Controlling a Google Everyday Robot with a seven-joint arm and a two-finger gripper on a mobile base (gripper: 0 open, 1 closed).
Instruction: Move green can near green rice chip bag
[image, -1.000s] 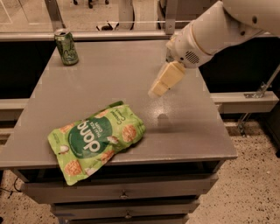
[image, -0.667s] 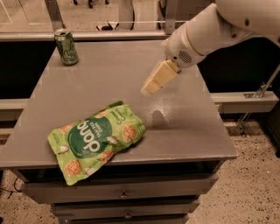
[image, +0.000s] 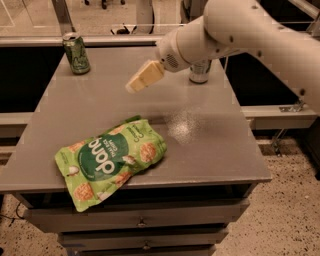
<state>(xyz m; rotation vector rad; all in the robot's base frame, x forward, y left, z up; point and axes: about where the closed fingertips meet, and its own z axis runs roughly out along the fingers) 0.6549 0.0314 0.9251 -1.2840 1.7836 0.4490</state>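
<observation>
White arm (image: 250, 30) of smooth, rounded shell segments, dotted with small dark screws; round perforated patch at wrist. The gripper (image: 135, 85), a pale-yellow wedge, hangs over the table (image: 210, 150).

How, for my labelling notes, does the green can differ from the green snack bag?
The small green metal can stands upright at the far left corner; the large crinkly green snack bag lies flat near the front edge. Both are green, on the grey table. The gripper hangs between them, touching neither.
</observation>
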